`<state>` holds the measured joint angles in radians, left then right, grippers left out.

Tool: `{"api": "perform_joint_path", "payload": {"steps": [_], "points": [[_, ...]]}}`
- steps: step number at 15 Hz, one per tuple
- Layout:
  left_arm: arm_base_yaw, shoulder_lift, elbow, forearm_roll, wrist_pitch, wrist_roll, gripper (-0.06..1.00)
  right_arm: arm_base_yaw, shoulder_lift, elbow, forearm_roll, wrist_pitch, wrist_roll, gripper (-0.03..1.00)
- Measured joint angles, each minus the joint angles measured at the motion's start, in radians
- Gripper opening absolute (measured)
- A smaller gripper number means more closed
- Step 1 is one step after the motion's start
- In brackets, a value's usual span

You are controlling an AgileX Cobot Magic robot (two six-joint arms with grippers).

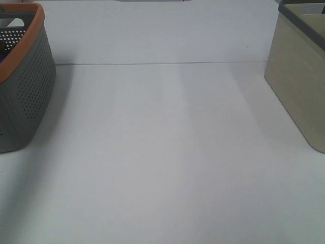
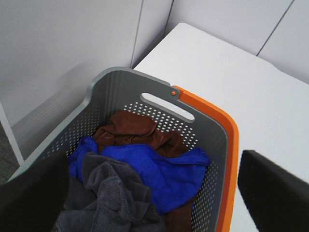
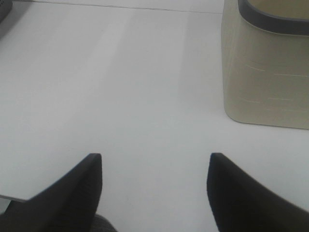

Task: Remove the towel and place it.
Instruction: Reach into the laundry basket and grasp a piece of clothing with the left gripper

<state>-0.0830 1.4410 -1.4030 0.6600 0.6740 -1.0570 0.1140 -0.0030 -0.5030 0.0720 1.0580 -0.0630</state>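
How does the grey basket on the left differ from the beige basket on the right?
The grey basket has perforated walls; the beige basket has solid ones. The grey basket's rim is partly orange, the beige basket's dark grey. The grey basket holds a brown cloth, a blue cloth and a dark grey towel; the beige basket's inside is hardly in view. Both stand on the white table.

The towel (image 2: 113, 200), dark charcoal with a soft pile, lies crumpled in loose folds inside the grey perforated basket (image 2: 116, 92) with an orange rim. It touches a blue cloth (image 2: 164, 176), and a brown cloth (image 2: 135, 128) lies beyond that.
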Motion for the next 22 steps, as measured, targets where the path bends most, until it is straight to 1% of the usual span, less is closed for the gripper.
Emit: {"api": "perform_joint_path", "payload": {"steps": [2, 3, 4, 5, 7, 9, 13, 15, 19, 22], "points": [[0.000, 0.092, -0.086, 0.000, 0.073, -0.049, 0.88, 0.000, 0.000, 0.000, 0.000, 0.000, 0.000, 0.64], [0.000, 0.129, -0.115, -0.004, 0.087, -0.083, 0.88, 0.000, 0.000, 0.000, 0.000, 0.000, 0.000, 0.64], [0.000, 0.148, -0.127, -0.011, 0.092, -0.098, 0.88, 0.000, 0.000, 0.000, 0.000, 0.000, 0.000, 0.64], [0.000, 0.187, -0.159, -0.034, 0.108, -0.134, 0.88, 0.000, 0.000, 0.000, 0.000, 0.000, 0.000, 0.64], [0.000, 0.255, -0.211, -0.058, 0.177, -0.160, 0.87, 0.000, 0.000, 0.000, -0.010, 0.000, 0.022, 0.64], [0.000, 0.324, -0.222, -0.059, 0.235, -0.189, 0.87, 0.000, 0.000, 0.000, -0.031, 0.000, 0.052, 0.64], [0.000, 0.426, -0.222, -0.057, 0.210, -0.305, 0.86, 0.000, 0.000, 0.000, -0.053, 0.000, 0.082, 0.64], [0.000, 0.462, -0.222, -0.043, 0.198, -0.340, 0.85, 0.000, 0.000, 0.000, -0.053, 0.000, 0.084, 0.64], [0.004, 0.504, -0.222, -0.013, 0.194, -0.377, 0.85, 0.000, 0.000, 0.000, -0.053, 0.000, 0.085, 0.64], [0.060, 0.522, -0.223, -0.041, 0.172, -0.391, 0.85, 0.000, 0.000, 0.000, -0.055, 0.000, 0.085, 0.64]]}}
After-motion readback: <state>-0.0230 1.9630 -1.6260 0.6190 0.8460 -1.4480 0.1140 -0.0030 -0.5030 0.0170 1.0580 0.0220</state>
